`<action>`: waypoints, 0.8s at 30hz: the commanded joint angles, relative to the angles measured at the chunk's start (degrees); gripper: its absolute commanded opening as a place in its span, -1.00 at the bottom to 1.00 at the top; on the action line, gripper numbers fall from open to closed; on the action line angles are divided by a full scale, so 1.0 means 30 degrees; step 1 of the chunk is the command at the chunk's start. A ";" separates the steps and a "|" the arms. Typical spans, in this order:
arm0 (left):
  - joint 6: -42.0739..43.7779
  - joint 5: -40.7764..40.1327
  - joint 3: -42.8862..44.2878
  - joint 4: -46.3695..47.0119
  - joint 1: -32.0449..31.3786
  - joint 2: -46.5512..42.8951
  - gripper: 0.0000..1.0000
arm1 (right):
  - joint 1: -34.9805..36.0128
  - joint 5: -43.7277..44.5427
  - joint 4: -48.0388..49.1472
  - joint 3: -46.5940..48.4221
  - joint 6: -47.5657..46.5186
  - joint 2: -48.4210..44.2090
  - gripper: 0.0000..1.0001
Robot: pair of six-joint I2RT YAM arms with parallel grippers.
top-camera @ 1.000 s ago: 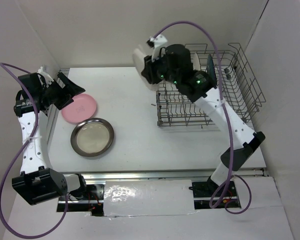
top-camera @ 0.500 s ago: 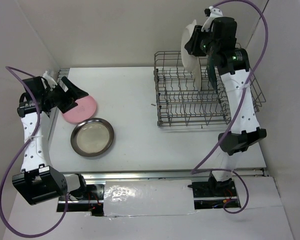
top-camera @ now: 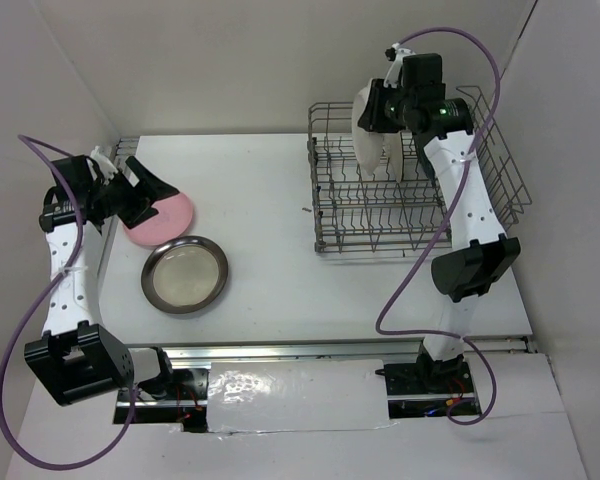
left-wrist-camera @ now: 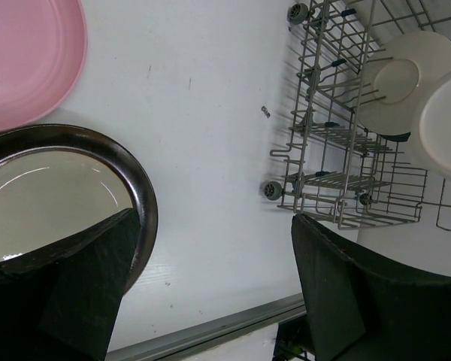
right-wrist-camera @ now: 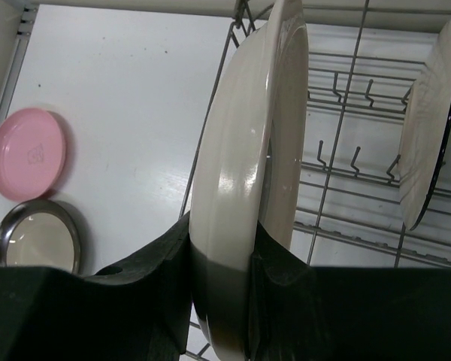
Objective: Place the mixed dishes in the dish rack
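My right gripper point(top-camera: 378, 112) is shut on the rim of a cream-white plate point(top-camera: 368, 135). It holds the plate on edge over the back left part of the grey wire dish rack point(top-camera: 380, 215). The right wrist view shows that plate point(right-wrist-camera: 248, 150) pinched between the fingers above the rack wires point(right-wrist-camera: 346, 128). Another plate point(right-wrist-camera: 425, 135) with a dark edge stands upright in the rack to its right. My left gripper point(top-camera: 152, 196) is open and empty high above the pink plate point(top-camera: 175, 212). The brown-rimmed cream plate point(top-camera: 185, 275) lies flat next to it.
The left wrist view shows the pink plate point(left-wrist-camera: 30, 53), the brown-rimmed plate point(left-wrist-camera: 45, 188) under my left finger, and the rack point(left-wrist-camera: 331, 135) far across the white table. White walls stand close on the left, back and right. A metal rail runs along the near edge point(top-camera: 330, 348).
My right arm has brought the cream-white plate mostly right and a little down from high above the rack's back to just over its tines. The left gripper has barely shifted over the pink plate.
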 commanded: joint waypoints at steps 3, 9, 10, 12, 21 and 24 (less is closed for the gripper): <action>-0.0232 0.0363 -0.0278 0.0781 -0.0108 0.0117 0.88 | -0.0092 -0.0395 0.2666 0.0315 -0.0068 -0.0898 -1.00; -0.0202 0.0333 -0.0425 0.0781 -0.0108 0.0000 0.89 | -0.0004 -0.0045 0.2841 0.0286 -0.0126 -0.0868 -1.00; -0.0202 0.0334 -0.0454 0.0839 -0.0050 0.0000 0.88 | 0.0025 0.0015 0.2900 0.0256 -0.0155 -0.0955 -1.00; -0.0202 0.0334 -0.0483 0.0868 -0.0108 0.0000 0.88 | 0.0055 0.0219 0.2988 0.0285 -0.0184 -0.0956 -1.00; -0.0261 0.0393 -0.0572 0.0927 -0.0079 0.0029 0.89 | 0.0318 0.0600 0.3836 0.0169 -0.0623 -0.0752 -1.00; -0.0231 0.0363 -0.0601 0.0956 -0.0079 0.0029 0.89 | 0.0435 0.0776 0.4685 0.0052 -0.1150 -0.0605 -1.00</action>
